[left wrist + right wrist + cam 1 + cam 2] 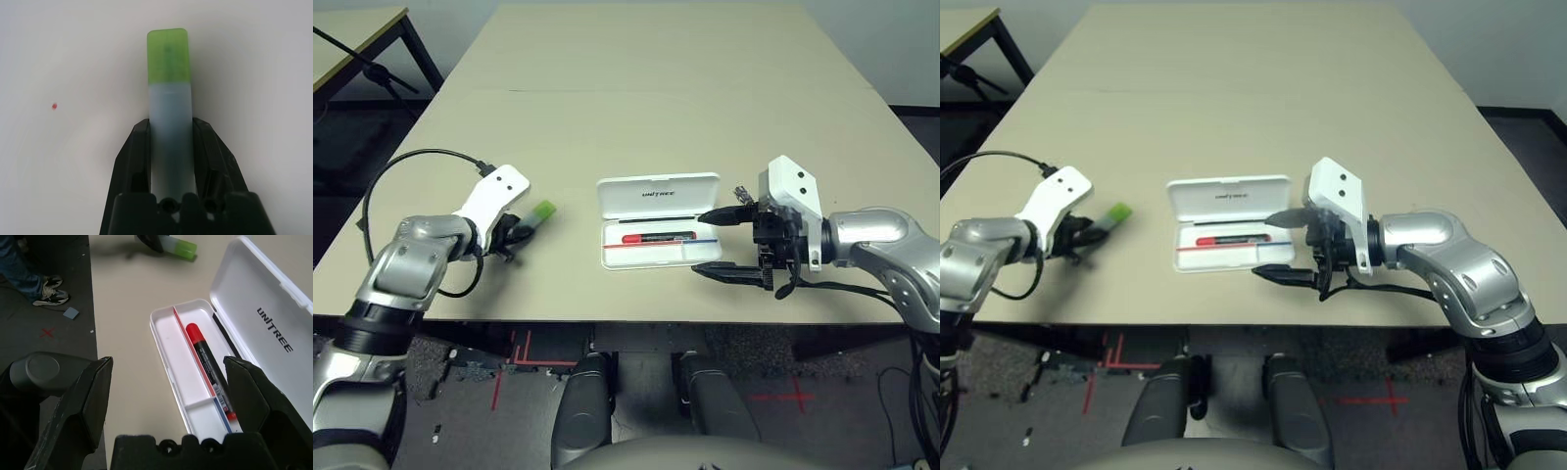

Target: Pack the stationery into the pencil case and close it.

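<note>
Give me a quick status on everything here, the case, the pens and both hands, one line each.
pencil case: open, lid raised at a slant.
red marker: lying inside the case.
white stick with green end: gripped by the left hand.
left hand: shut on the stick.
right hand: open, empty, beside the case.

We see bare desk (646, 88) beyond the open pencil case (659, 221); its raised lid blocks that far side. Our right pincer (715, 242) crowds its right end.

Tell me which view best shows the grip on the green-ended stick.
The left wrist view: the left gripper clamps the white stick with green end between both fingers. Head views show it small; the right wrist view catches its green end.
</note>
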